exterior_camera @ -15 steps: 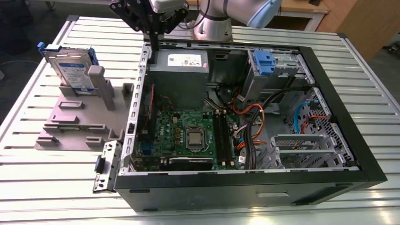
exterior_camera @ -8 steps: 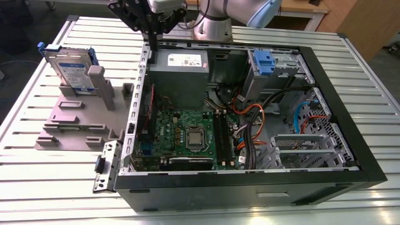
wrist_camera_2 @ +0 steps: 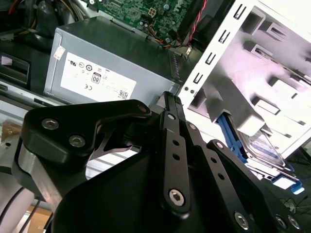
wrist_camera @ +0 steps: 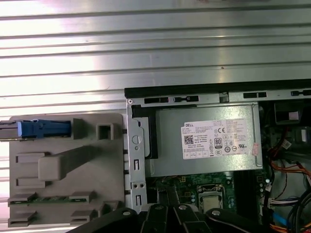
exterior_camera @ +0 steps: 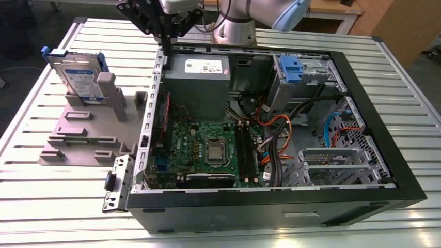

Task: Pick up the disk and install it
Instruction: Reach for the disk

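Observation:
The disk, a silver drive with a white-and-blue label in a blue carrier, stands upright in the grey holder at the exterior view's left. Its blue edge shows in the first wrist view, and part of it shows behind the holder's post in the second wrist view. My gripper hangs high over the far left corner of the open computer case, to the right of the disk and apart from it. Its fingers are shut with nothing between them.
Inside the case lie a grey power supply, a green motherboard, orange and black cables, and a drive bay holding a blue carrier. Everything rests on a slatted metal table. The arm's base stands behind the case.

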Available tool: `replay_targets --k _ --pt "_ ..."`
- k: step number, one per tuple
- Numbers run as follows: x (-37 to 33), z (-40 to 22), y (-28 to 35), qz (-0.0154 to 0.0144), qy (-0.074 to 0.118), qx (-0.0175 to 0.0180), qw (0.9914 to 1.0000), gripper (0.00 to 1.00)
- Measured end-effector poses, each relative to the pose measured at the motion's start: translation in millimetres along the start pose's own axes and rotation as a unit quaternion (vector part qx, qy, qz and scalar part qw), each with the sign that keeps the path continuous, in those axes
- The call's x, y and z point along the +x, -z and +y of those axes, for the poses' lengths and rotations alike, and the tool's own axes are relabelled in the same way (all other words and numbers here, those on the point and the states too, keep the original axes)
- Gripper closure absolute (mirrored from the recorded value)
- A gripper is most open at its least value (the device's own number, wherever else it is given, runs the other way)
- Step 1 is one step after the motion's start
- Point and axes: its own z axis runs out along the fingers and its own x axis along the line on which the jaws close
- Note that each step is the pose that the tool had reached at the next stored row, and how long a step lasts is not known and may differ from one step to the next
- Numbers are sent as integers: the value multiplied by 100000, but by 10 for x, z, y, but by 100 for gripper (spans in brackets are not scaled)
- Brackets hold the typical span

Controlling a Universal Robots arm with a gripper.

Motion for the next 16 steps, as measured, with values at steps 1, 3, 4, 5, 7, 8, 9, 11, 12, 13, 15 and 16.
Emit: replay_targets --k 1,3,4,5,7,8,9,11,12,13,15,16 --pt "6 0 0 1 0 2 100000 89" --pt "18 0 0 -1 -1 0 100000 89" --pt "24 -1 0 -2 0 -2 100000 89" --pt "30 -1 0 0 -1 -1 100000 89" --pt "42 -1 0 -3 -2 -2 100000 89" --pt "47 -1 0 -1 -1 0 100000 89" --pt "53 -2 0 -2 0 -2 100000 89" --pt "62 -3 0 -1 -1 -1 100000 89" --pt "67 -3 0 -2 0 -2 100000 89" --pt "71 -3 0 -1 1 0 100000 89" --pt "81 -4 0 0 1 0 100000 89" --pt "85 -4 0 -1 1 1 100000 89"
